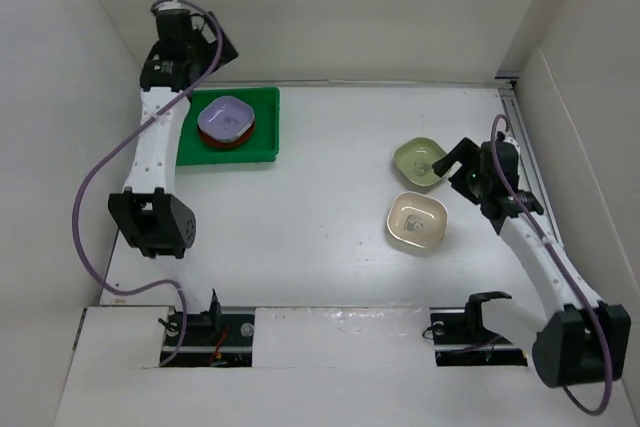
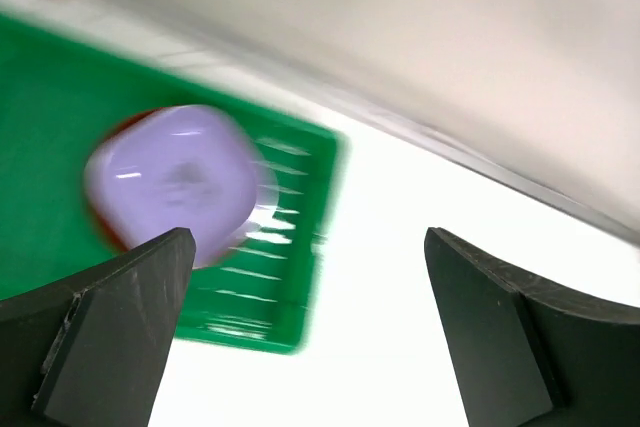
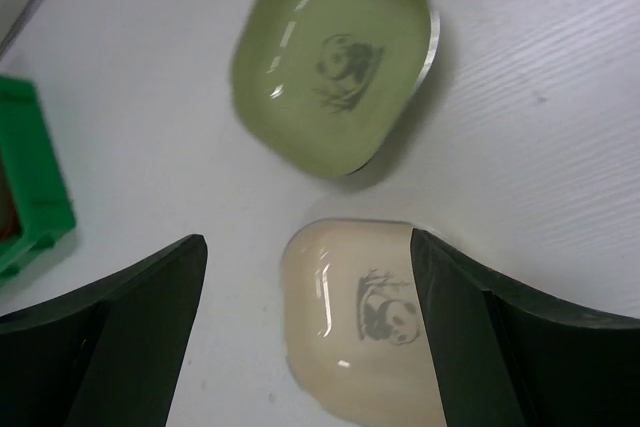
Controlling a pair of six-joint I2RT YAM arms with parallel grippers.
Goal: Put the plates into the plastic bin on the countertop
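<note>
The plastic bin [image 1: 264,123] sits at the far left of the tabletop [image 1: 330,197], close to the rear wall [image 1: 350,7]. Inside it a lavender plate [image 1: 227,117] rests on a red-brown plate [image 1: 228,144], of which only the rim shows; whether anything else lies in that stack cannot be told. Two plates lie outside the bin, well apart from it on the right side: a pale green plate [image 1: 420,160] and, just nearer the arms, a cream plate [image 1: 417,221], close together but not touching. Each carries a panda print in the well. The left arm reaches forward along the bin's left side. Its left hand [image 2: 308,243] is raised near the rear wall, jaws spread wide and holding nothing, looking down on the bin's right end. The right arm is bent inward from the right. Its right hand [image 3: 308,242] is poised over the two loose plates, fingers wide apart, gripping nothing, with the cream plate below the gap. The left wrist view is motion-blurred, so the bin's ribbing and the plate edges are smeared. The cream plate is cut off at the bottom of the right wrist view. The tabletop is plain white, enclosed by white walls, and a purple cable [image 1: 85,197] loops off the left arm.
</note>
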